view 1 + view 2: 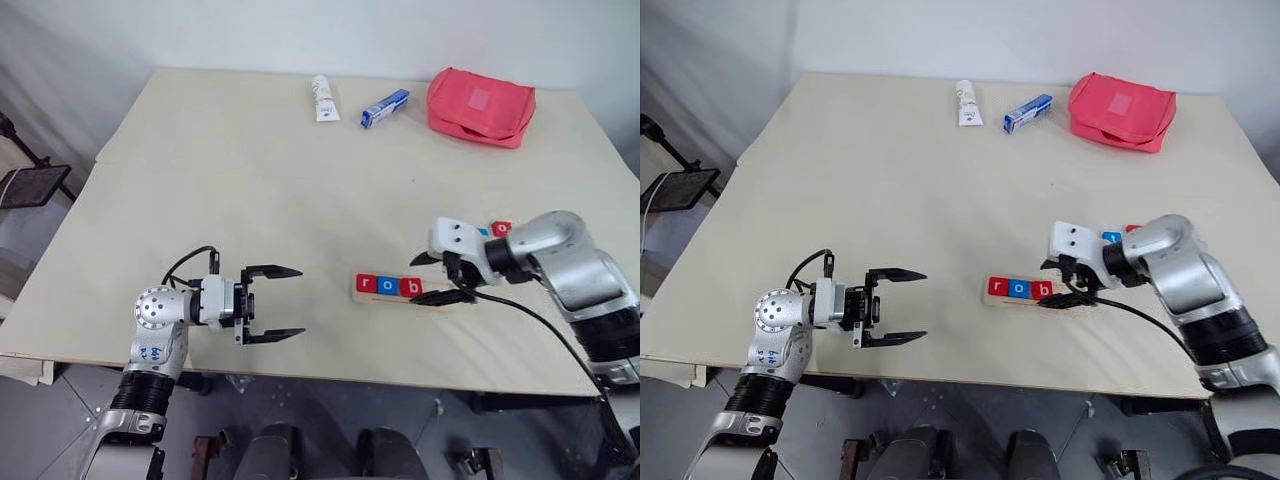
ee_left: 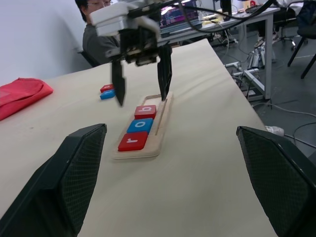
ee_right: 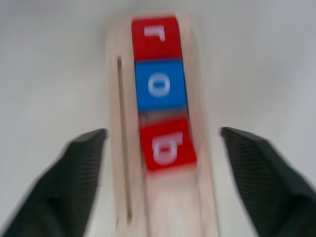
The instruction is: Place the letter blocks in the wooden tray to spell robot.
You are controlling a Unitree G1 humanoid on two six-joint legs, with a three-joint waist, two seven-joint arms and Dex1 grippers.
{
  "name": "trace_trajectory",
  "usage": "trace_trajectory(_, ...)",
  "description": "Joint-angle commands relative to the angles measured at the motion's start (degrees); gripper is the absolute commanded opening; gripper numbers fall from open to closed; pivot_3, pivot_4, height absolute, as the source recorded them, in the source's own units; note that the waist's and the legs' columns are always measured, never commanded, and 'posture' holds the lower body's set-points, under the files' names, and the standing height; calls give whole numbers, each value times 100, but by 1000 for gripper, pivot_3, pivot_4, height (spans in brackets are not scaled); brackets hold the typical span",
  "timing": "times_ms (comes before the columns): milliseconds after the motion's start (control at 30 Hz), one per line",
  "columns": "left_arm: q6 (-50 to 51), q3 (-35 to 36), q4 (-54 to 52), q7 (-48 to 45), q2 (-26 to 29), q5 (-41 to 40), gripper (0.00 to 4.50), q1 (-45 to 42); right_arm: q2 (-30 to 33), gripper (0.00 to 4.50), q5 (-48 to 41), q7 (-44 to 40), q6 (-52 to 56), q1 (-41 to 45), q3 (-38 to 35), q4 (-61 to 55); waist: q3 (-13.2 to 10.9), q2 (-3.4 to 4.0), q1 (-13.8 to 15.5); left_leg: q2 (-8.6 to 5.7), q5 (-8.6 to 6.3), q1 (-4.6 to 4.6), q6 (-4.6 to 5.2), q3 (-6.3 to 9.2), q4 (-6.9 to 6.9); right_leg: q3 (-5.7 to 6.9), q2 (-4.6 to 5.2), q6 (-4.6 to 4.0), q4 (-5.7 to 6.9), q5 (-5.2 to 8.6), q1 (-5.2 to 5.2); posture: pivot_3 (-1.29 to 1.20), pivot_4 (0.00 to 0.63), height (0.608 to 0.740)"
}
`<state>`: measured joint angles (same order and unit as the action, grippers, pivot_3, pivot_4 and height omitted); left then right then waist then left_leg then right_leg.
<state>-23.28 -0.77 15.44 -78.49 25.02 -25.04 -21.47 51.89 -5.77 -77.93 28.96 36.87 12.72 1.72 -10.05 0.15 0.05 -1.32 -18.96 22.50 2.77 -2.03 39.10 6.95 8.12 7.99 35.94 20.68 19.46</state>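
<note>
The wooden tray [image 1: 392, 297] lies near the table's front edge, right of centre. In it sit three letter blocks in a row: a red "r" [image 1: 365, 284], a blue "o" [image 1: 387, 286] and a red "b" [image 1: 410, 288], the "b" slightly askew in the right wrist view. My right gripper [image 1: 414, 280] is open, with one finger on each side of the tray at the "b" and clear of it, holding nothing. Two loose blocks, one red [image 1: 501, 228] and one blue [image 1: 484, 231], lie behind the right wrist. My left gripper [image 1: 301, 301] hovers open and empty left of the tray.
At the table's far edge lie a white tube [image 1: 325, 98], a blue-and-white box [image 1: 385, 108] and a red pouch [image 1: 481, 105]. A person [image 2: 94, 29] sits beyond the table in the left wrist view. The table's front edge [image 1: 330, 375] runs just below both grippers.
</note>
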Motion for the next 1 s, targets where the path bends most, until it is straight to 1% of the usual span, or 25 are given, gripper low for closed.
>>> trace_trajectory(33, -88, 3, 27, -66, -29, -45, 4500, -70, 240, 2462, -73, 72, -148, -254, -297, -84, 0, 0, -7, 1, 0, 0, 0, -1, 0, 2, 0, 0, 0, 0, 0, 0, 150, 740)
trace_trajectory(267, -87, 27, 113, -134, -8, -53, 4500, -132, 160, 40, -24, 250, -393, -464, -307, 224, 0, 0, -19, 9, 1, -2, -1, -9, 0, 8, -1, 0, -1, 0, 2, 0, 150, 740)
trace_trajectory(733, 211, 108, -94, 34, 224, -15, 4500, 42, -422, 40, 51, 522, -499, -297, -11, 535, 0, 0, -17, 6, 1, -3, -1, -7, 1, 9, 1, 0, -1, 0, -1, 0, 150, 740)
trace_trajectory(1000, 182, 106, -17, 64, 271, 11, 4500, -32, -438, 40, 59, 560, -463, -240, -25, 538, 0, 0, -18, 7, 1, -3, -1, -6, 1, 8, 0, 0, 0, 0, -1, 0, 150, 740)
